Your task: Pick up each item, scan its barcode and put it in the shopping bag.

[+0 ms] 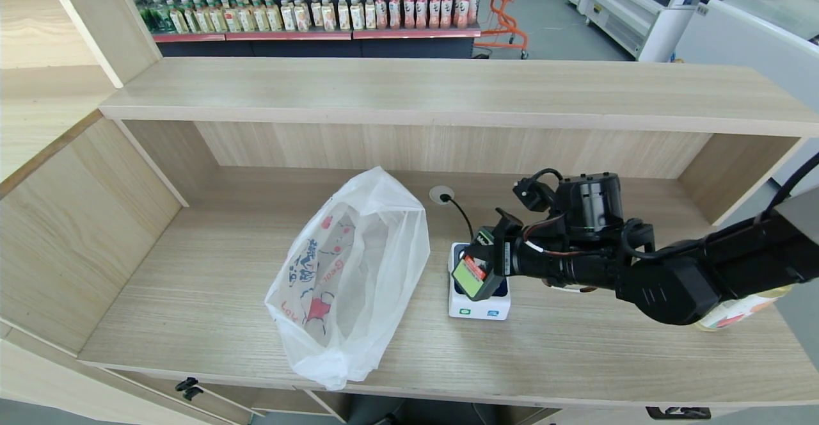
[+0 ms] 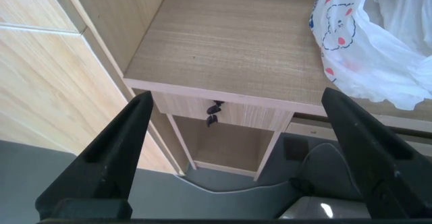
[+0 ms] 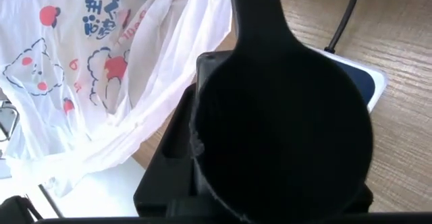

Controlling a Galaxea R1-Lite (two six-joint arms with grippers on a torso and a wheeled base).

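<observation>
– Packet first: where was it?
– The small packet (image 1: 471, 279), green-faced with a red band, was clamped between the fingers of the right gripper (image 1: 491, 257). It was tilted and sat just above the white scanner (image 1: 480, 306), overlapping the scanner's top in the head view. I could not tell whether the two touched.
– And the scanner itself?
– It stood on the wooden counter (image 1: 576, 348), just to the right of the shopping bag (image 1: 349, 271), with a narrow strip of bare wood between them. A black cable (image 1: 459, 214) ran from its back to a round grommet (image 1: 441, 194) set in the counter.
– How did the bag lie?
– It was slumped on the counter, thin white plastic with blue and red cartoon print, and its near end reached the front edge.
– What about the other arm?
– The left gripper (image 2: 236, 102) hung past the counter's front edge, to the left of the bag. Its fingers were spread wide apart with nothing between them.
– Was anything else on the counter?
– A pale printed container (image 1: 736, 310) stood at the right end, mostly hidden beneath the right arm. I could not make out what it was.
– And behind the counter?
– There was a shelf of bottles (image 1: 307, 14) and an orange trolley (image 1: 508, 2) on the shop floor.
</observation>
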